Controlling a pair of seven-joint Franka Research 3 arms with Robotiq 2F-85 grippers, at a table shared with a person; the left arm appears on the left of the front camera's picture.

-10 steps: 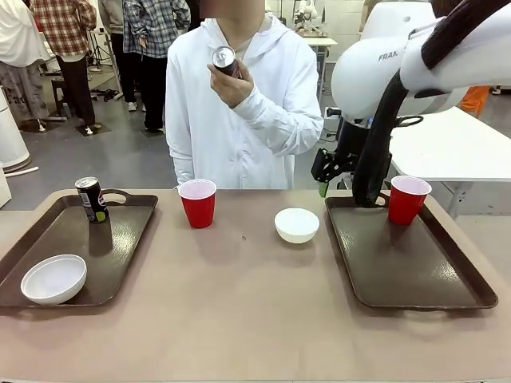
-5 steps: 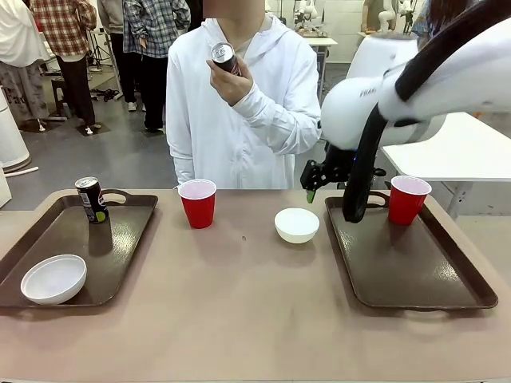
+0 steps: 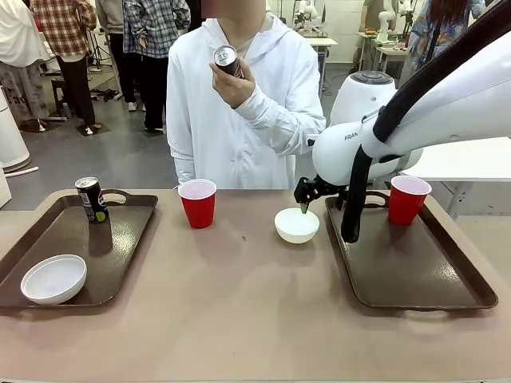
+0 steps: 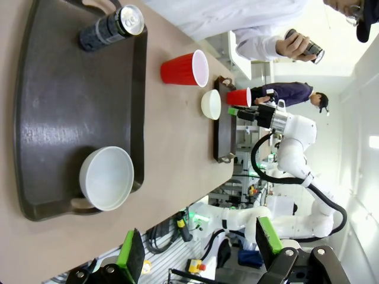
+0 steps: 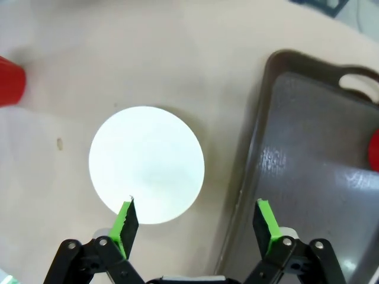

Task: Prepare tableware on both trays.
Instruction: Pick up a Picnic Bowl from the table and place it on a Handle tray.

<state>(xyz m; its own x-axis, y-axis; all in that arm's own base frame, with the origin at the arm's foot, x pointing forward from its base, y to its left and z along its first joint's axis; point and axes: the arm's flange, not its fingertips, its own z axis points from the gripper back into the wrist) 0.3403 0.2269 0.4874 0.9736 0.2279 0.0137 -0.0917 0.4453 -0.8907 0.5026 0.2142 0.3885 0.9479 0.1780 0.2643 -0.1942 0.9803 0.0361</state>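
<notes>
Seemingly R end effector (image 5: 195, 207), spread, sits above bowl (image 5: 147, 164); cup (image 5: 9, 80) mostly cropped.

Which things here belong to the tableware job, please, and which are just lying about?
Job: left tray, right tray; cup on table, cup on right tray; bowl on left tray, bowl on table; can on left tray, can in person's hand.
Lying about: white table behind, speck on tabletop.

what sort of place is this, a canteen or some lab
Most likely a robotics lab or test hall: a white robot arm works at a tan table set with brown trays, and a white workbench stands on a grey floor behind.
</notes>
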